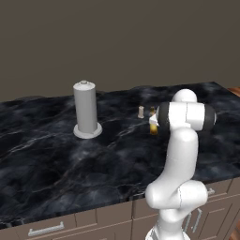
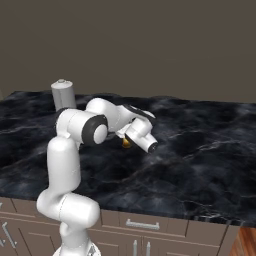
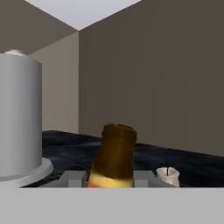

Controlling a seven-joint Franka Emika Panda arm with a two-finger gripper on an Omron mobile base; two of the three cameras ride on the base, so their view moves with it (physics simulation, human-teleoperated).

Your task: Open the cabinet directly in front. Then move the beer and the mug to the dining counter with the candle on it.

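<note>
**Beer bottle on the dining counter, jaws right at it**

I have the gripper [image 2: 129, 141] low over the black marble counter [image 1: 56, 159], with the beer [image 3: 113, 157] directly ahead of the hand camera and very near, its neck rising between the two finger tips at the bottom of that view. From the left base view the bottle [image 1: 153, 127] stands just beside the candle [image 1: 141, 111], partly behind my forearm; from the right base view only a sliver of amber [image 2: 126, 143] shows under the wrist.

The bottle's long axis looks close to upright, leaning slightly in the hand view, though that camera may itself be rolled. Its base seems to be on the marble, but the wrist hides the contact.

I cannot tell from these pictures whether the jaws are clamped on the glass or standing slightly off it; the fingers are mostly hidden.

The tall grey cylinder [image 1: 86, 110] on its round base stands well apart to the left. If the bottle is set down, my judgement is that a retreat should go straight back along the hand's axis, away from the candle [image 3: 169, 176].
</note>
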